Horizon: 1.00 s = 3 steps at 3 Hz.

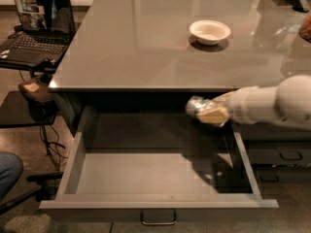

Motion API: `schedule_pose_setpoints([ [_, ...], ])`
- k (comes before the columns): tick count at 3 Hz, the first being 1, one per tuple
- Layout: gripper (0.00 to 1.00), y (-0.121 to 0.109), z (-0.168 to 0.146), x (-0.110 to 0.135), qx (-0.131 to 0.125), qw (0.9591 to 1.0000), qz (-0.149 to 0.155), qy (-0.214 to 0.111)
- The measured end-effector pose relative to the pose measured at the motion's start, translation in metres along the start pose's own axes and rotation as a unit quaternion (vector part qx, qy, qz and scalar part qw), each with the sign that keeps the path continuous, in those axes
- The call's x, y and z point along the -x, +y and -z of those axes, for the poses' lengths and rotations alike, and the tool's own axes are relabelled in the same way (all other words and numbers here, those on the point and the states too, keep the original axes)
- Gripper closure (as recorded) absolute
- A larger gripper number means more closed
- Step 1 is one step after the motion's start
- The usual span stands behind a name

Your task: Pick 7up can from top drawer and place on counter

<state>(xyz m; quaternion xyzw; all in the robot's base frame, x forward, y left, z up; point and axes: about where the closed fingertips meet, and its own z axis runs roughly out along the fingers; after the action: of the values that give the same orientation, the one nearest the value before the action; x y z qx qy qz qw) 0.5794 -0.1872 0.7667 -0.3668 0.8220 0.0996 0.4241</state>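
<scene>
My gripper (206, 111) comes in from the right on a white arm and is shut on the 7up can (194, 105), a silvery can whose end pokes out to the left of the tan fingers (213, 114). It holds the can in the air above the open top drawer (160, 176), just below the front edge of the counter (146, 38). The drawer is pulled out wide; its grey floor is bare and the metal loop handle (158, 220) shows on its front.
A white bowl (209, 31) stands on the counter at the back right. A laptop (36, 18) sits on a small dark table at the left. Dark drawers with black handles (290, 155) are at the right. A chair base and a knee are at the lower left.
</scene>
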Motion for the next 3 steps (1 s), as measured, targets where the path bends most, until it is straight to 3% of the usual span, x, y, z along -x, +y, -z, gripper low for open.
schedule_pose_setpoints([
  [1, 1.0, -0.051, 0.047, 0.002, -0.023, 0.9996, 0.008, 0.015],
  [2, 1.0, -0.051, 0.047, 0.002, -0.023, 0.9996, 0.008, 0.016],
  [3, 1.0, -0.041, 0.056, -0.026, -0.009, 0.9995, -0.011, 0.03],
])
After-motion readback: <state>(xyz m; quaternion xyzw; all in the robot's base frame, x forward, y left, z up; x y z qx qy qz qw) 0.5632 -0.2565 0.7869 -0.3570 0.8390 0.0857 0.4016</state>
